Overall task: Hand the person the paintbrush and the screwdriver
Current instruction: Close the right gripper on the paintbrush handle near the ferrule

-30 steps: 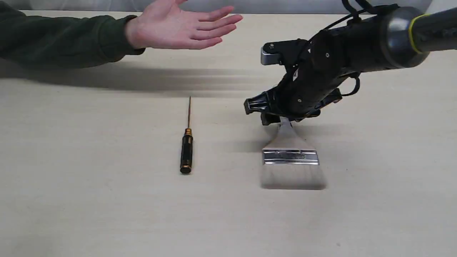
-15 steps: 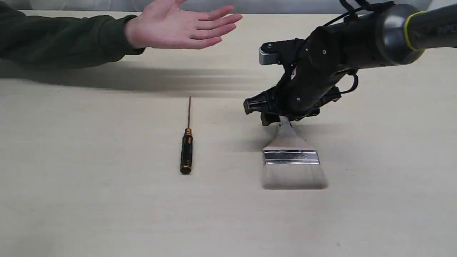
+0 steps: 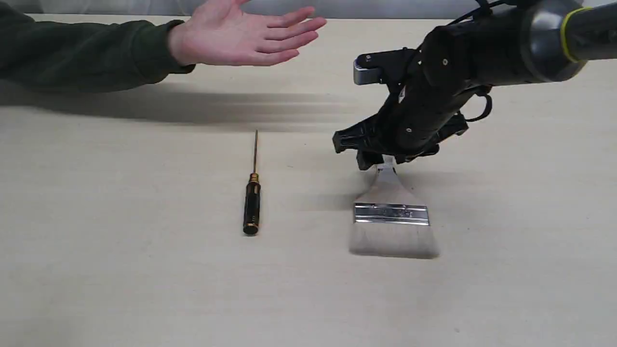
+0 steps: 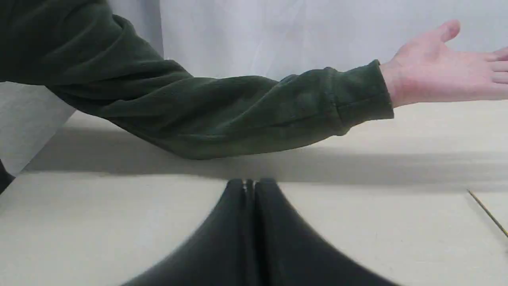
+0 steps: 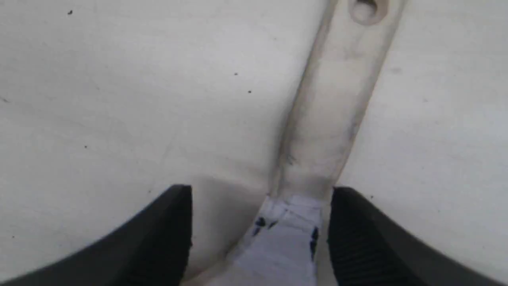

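Though open, right pincer (image 5: 262, 190) astride paintbrush (image 5: 329, 119).

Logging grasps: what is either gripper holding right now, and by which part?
Nothing yet. The right gripper is open astride the paintbrush handle; the left gripper is shut, empty.

My bench and what stands behind it.

The bench (image 3: 120, 289) in front of me is a smooth, light beige surface that fills most of every view. Seen up close, its top carries a few tiny dark specks (image 5: 235, 74), scattered well apart. A long, soft grey shadow (image 3: 217, 108) lies in a band across its far part. Beyond the bench's far edge stands a plain whitish backdrop (image 4: 278, 35), with a faint vertical seam on it.
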Motion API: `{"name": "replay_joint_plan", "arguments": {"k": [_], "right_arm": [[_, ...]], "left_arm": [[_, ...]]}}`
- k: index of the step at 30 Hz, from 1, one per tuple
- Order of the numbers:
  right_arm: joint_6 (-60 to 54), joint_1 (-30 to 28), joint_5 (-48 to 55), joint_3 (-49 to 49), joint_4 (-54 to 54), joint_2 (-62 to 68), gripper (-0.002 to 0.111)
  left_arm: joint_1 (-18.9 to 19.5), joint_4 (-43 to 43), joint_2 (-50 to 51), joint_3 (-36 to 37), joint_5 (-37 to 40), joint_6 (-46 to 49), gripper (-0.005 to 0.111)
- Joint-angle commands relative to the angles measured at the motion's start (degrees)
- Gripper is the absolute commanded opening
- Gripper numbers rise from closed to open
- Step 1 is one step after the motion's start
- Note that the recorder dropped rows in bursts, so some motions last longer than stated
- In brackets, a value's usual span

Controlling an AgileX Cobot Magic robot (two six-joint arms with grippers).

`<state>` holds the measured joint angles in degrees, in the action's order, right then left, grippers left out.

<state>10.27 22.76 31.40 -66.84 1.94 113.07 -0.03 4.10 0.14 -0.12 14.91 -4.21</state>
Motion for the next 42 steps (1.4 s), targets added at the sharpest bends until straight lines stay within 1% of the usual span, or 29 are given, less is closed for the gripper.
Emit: {"name": "replay_joint_plan", "arguments": {"k": [1,11,23,24,28,32,34,42], "right_arm": [[0.9,0.0,0.6,0.3,-0.5,-0.6,0.054],[3.1,0.0,1.6,0.3,-1.6,-0.3,0.054],[3.5,0.0,1.5,0.3,-1.5,4.5,0.053],[3.5,0.0,1.5,0.3,-1.5,4.7,0.052],[3.5,0.0,1.5,0.3,-3.1,4.8,0.034],[3.5,0.0,1.9,0.3,-4.5,4.8,0.012],[3.5,0.0,2.0,0.3,-5.5,4.8,0.004],[3.5,0.0,0.1,0.6,-6.3,2.5,0.004]], "left_arm": [[-0.4,-0.1,-0.1,0.1,-0.6,-0.1,0.0],[-0.4,-0.3,-0.1,0.1,-0.5,-0.1,0.0],[-0.4,-0.3,-0.1,0.1,-0.6,-0.1,0.0],[-0.4,-0.3,-0.1,0.1,-0.6,-0.1,0.0],[-0.4,-0.3,-0.1,0.1,-0.6,-0.1,0.0],[-0.4,-0.3,-0.1,0.1,-0.6,-0.1,0.0],[-0.4,-0.3,-0.1,0.1,-0.6,-0.1,0.0],[-0.4,0.0,-0.1,0.1,-0.7,-0.1,0.0]]}}
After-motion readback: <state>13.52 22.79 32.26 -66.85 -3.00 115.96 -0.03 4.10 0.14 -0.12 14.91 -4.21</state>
